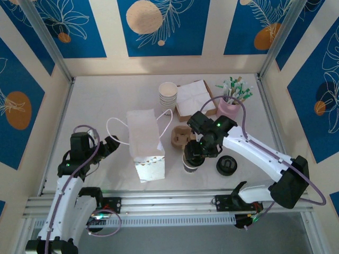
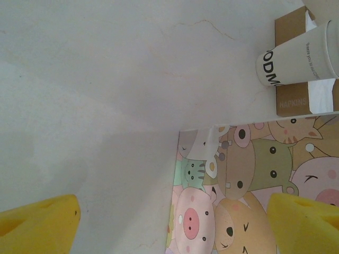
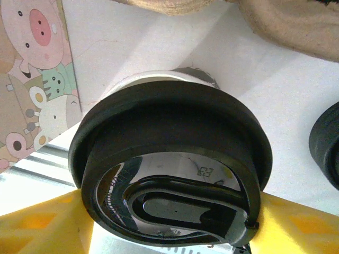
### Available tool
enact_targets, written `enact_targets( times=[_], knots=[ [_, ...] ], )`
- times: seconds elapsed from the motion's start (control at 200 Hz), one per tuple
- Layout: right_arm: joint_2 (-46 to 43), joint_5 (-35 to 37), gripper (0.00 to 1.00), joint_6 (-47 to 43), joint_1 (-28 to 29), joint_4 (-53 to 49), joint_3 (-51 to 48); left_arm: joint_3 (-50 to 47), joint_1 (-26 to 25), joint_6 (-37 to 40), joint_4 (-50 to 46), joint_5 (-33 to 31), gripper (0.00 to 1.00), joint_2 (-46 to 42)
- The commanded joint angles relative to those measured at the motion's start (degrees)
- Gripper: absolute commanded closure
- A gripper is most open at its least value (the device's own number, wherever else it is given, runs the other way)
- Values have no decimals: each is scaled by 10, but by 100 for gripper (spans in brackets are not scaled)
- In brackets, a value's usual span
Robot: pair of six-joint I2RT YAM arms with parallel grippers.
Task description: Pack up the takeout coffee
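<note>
A white paper bag (image 1: 144,142) with string handles lies in the middle of the table; its cartoon-animal print (image 2: 238,185) shows in the left wrist view. My left gripper (image 1: 108,145) is open just left of it, yellow fingertips (image 2: 37,222) apart with nothing between them. My right gripper (image 1: 194,154) is shut on a black lid (image 3: 169,159), which sits on top of a white coffee cup (image 1: 190,164) right of the bag. The cup's rim (image 3: 159,76) peeks out behind the lid.
A second black lid (image 1: 226,165) lies right of the cup. A brown pulp cup carrier (image 1: 181,136) sits behind it. At the back are a stack of white cups (image 1: 168,95), a napkin box (image 1: 195,99) and a pink cup of stirrers (image 1: 230,105).
</note>
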Motion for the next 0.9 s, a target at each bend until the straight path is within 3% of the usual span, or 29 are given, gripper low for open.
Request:
enact_targets(
  times=[0.0,0.56,0.895],
  knots=[
    [5,3,30,-16,-2,-15,17,0,6,-4,-8,-8,9,-4],
    [39,2,26,-29,8,-9,30,-4,6,-3,-2,-12,9,3],
    [50,5,17,-31,14,-15,42,-5,6,-4,0,-12,9,4]
  ],
)
